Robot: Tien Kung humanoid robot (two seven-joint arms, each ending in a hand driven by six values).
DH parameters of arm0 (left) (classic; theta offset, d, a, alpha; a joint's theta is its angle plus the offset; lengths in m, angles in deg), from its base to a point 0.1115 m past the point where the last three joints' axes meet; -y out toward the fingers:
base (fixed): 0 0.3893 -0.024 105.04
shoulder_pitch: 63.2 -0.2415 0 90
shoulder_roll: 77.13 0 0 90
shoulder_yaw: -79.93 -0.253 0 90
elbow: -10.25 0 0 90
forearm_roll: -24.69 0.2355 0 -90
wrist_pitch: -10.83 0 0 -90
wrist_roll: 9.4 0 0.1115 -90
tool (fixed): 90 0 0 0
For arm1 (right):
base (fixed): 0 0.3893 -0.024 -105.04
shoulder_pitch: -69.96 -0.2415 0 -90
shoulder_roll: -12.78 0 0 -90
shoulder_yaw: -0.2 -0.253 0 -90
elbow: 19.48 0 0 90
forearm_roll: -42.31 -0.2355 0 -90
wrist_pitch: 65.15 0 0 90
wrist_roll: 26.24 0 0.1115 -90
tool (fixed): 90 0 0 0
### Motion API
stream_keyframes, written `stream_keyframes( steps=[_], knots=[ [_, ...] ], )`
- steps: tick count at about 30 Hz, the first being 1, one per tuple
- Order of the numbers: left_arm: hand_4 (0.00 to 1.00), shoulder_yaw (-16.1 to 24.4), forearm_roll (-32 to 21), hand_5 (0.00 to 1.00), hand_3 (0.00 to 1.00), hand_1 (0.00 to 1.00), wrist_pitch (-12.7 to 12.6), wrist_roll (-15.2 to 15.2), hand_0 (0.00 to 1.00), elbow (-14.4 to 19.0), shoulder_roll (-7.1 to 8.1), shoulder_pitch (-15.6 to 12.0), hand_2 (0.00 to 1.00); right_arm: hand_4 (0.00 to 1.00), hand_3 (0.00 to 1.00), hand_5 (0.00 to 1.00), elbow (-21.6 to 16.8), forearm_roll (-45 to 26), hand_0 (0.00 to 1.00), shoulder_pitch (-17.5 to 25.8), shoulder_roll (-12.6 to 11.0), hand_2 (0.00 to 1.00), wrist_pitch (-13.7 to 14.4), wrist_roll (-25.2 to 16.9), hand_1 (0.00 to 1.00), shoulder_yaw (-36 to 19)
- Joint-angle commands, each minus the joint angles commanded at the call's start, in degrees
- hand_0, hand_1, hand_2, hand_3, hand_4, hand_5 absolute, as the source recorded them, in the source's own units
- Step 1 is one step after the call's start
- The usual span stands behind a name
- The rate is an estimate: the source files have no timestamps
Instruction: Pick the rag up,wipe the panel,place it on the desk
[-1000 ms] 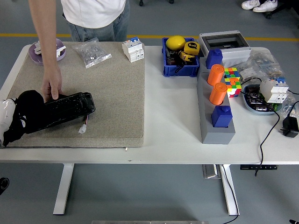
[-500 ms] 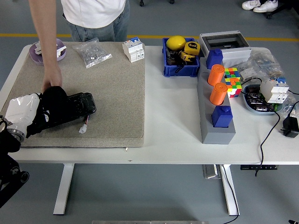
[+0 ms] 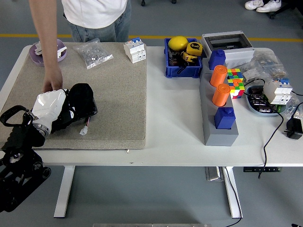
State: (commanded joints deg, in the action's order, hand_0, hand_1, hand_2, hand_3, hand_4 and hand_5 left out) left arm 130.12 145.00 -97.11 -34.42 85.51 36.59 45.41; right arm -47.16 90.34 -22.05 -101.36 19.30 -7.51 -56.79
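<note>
Moved rightward since a second ago: left hand [image 3: 49,108], white-gloved, now on the black panel [image 3: 75,113] instead of at the mat's left edge, with the black rag [image 3: 79,94] pushed along to the panel's right end. Fingers buried in the rag, grasping it, rag lying just right of and beyond the glove. Black left arm [image 3: 19,156] entering from the lower left corner. Small white connector [image 3: 84,130] on red wires just near-right of the panel. All on the tan mat [image 3: 118,94] covering the left half of the white table [image 3: 175,142]. Farther back, a person's hand [image 3: 52,79] pressed on the panel's far-left edge. Right hand out of view.
</note>
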Motion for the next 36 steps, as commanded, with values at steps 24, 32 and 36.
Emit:
stream_keyframes(
  steps=[24, 32, 36],
  knots=[
    [0.057, -1.0, 0.1, 0.002, 0.474, 0.136, 0.0, -0.4, 0.199, -0.5, -1.18, 0.8, 0.557, 0.998, 0.699, 0.614, 0.3, -0.2, 0.737, 0.0, -0.1, 0.707, -0.2, 0.2, 0.451, 0.3],
    [0.057, 1.4, 1.1, 0.002, 0.475, 0.136, -0.3, -0.3, 0.199, -0.2, 0.80, -2.3, 0.556, 0.998, 0.698, 0.614, 0.5, -0.4, 0.737, 0.2, 0.0, 0.707, -0.2, 0.1, 0.451, 0.0],
    [0.061, 2.7, 1.5, 0.002, 0.477, 0.137, -0.5, -0.1, 0.199, 0.0, 1.94, -3.7, 0.557, 0.998, 0.699, 0.613, 0.4, -0.5, 0.737, 0.3, 0.0, 0.707, -0.2, 0.1, 0.451, -0.1]
  ],
)
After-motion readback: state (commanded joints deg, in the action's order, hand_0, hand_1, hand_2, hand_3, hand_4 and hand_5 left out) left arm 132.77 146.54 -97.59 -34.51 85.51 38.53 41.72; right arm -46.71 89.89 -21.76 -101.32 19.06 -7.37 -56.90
